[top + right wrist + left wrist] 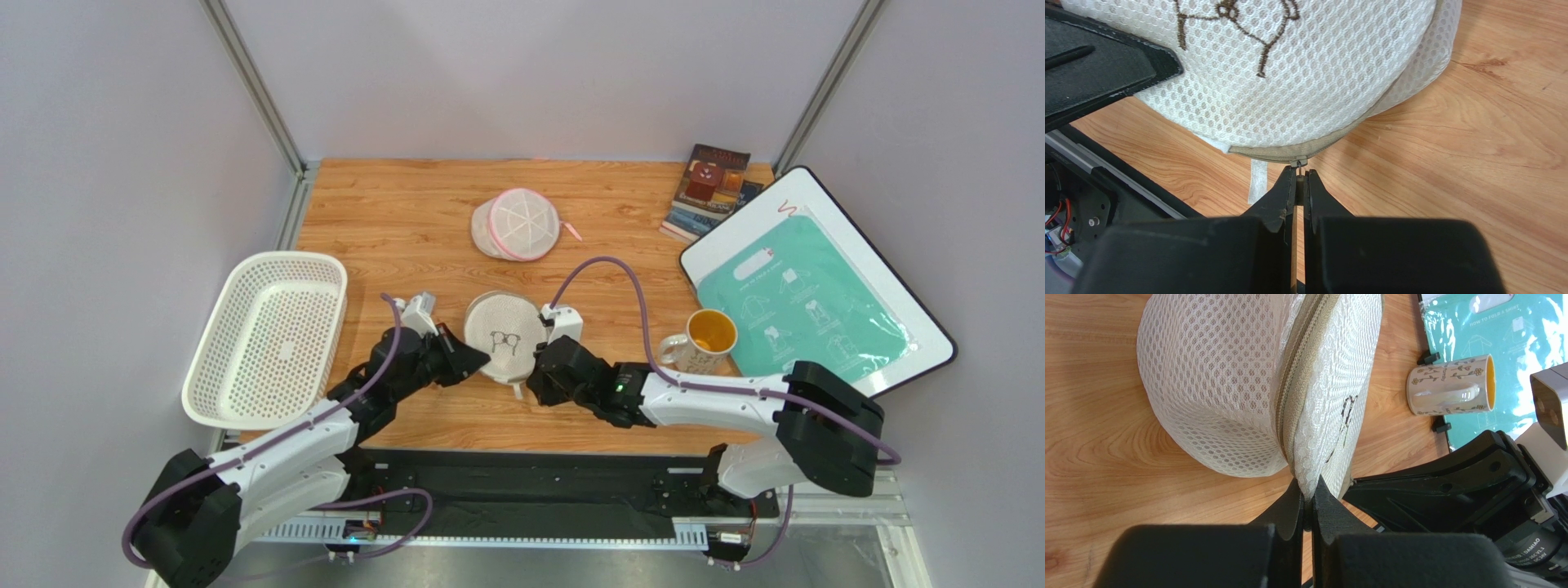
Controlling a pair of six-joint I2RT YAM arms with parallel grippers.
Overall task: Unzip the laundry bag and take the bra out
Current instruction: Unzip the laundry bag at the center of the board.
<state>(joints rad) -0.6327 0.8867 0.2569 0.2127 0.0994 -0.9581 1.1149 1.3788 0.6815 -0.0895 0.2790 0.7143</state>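
The laundry bag (501,338) is a round beige-white mesh pouch with a dark pictogram, in the middle of the wooden table. My left gripper (469,359) is at its left rim, shut on a fold of its mesh (1310,484) beside the closed zip (1300,380). My right gripper (535,375) is at its near right rim, shut on the zip pull (1298,166) at the beige zip tape (1290,150). The bag (1303,73) fills the top of the right wrist view. The bra is hidden.
A white perforated basket (265,337) lies at the left. A round mesh pouch with pink trim (521,223) lies behind. A mug (702,339), a teal-and-white board (810,288) and books (709,186) are at the right.
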